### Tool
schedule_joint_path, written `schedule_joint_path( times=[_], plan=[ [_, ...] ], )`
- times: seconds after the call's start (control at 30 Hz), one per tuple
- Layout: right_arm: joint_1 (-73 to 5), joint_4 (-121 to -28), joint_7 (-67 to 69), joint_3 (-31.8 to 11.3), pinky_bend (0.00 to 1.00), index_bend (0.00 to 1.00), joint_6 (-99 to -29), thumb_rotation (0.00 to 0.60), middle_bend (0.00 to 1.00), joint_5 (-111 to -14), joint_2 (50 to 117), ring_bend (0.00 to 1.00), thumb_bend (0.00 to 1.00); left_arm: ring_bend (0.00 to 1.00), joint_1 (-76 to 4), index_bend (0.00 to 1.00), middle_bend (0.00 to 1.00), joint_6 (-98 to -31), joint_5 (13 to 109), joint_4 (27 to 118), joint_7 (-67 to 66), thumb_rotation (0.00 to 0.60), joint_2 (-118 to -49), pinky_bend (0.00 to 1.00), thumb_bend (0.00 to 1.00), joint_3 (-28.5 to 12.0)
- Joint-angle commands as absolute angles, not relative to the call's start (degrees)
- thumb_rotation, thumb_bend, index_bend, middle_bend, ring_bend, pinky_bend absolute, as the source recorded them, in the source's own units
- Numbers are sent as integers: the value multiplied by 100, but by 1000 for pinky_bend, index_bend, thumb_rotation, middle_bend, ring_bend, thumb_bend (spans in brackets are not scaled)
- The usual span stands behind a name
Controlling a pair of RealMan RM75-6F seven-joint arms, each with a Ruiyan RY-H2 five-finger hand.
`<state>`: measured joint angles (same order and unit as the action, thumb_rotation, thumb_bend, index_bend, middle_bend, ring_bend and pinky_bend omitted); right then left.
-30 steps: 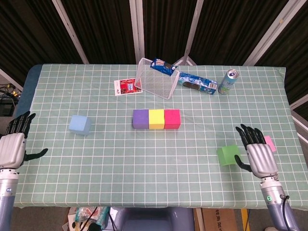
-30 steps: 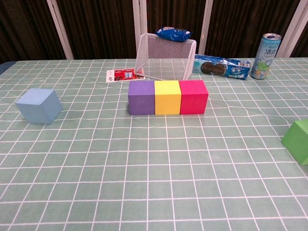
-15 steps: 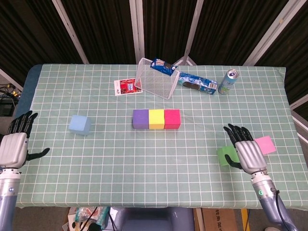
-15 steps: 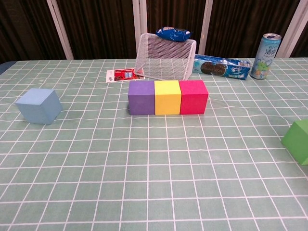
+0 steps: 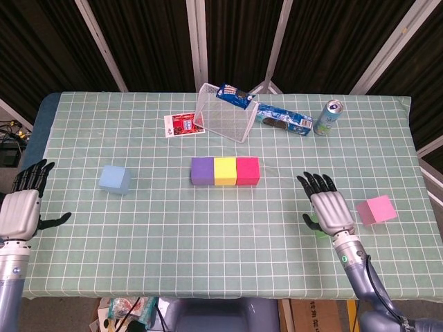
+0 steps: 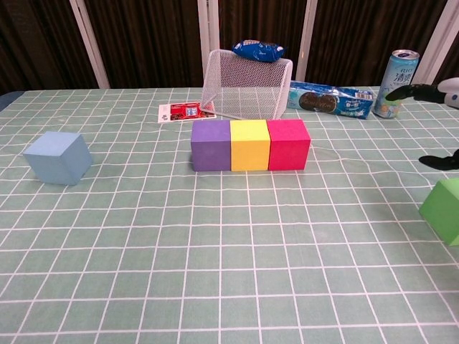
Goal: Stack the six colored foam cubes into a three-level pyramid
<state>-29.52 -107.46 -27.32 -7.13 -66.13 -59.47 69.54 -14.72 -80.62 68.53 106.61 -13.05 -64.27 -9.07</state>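
Observation:
Purple (image 5: 203, 171), yellow (image 5: 224, 171) and red (image 5: 247, 171) cubes stand touching in a row at mid-table. A light blue cube (image 5: 114, 179) sits alone to the left, also seen as the blue cube (image 6: 57, 158) in the chest view. My right hand (image 5: 327, 207) hovers with fingers spread over the green cube (image 5: 319, 229), hiding most of it. In the chest view the green cube (image 6: 445, 209) is at the right edge with nothing gripping it. A pink cube (image 5: 376, 209) lies right of that hand. My left hand (image 5: 21, 207) hangs open at the table's left edge.
At the back stand a tipped wire basket (image 5: 225, 114) with a blue snack pack (image 5: 233, 95) on it, a cookie packet (image 5: 284, 121), a drink can (image 5: 327, 116) and a red card (image 5: 183, 125). The table's right edge runs close to the pink cube.
My right hand has moved left and forward, from beside the green cube to over it, uncovering the pink cube. Its fingertips now show in the chest view. The left hand barely moved.

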Motion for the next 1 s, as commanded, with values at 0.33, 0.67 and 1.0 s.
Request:
schedule_joint_path(
  times=[0.33, 0.67, 1.0],
  plan=[
    [-2691, -11215, -2970, -203, 0, 0, -6593, 600, 0, -6098, 6543, 0, 290, 0, -1435, 0, 0, -8110, 7012, 10688, -1216, 600, -6414, 43, 49, -903],
    [-2928, -10562, -3138, -81, 0, 0, -6024, 600, 0, -5922, 6663, 0, 288, 0, -1406, 0, 0, -8148, 7099, 10755, -1152, 600, -6366, 44, 49, -918],
    [-3089, -10225, -3105, -8, 0, 0, -5609, 600, 0, -5724, 6555, 0, 289, 0, -1395, 0, 0, -8150, 7083, 10761, -1191, 600, -6375, 44, 49, -931]
  ],
)
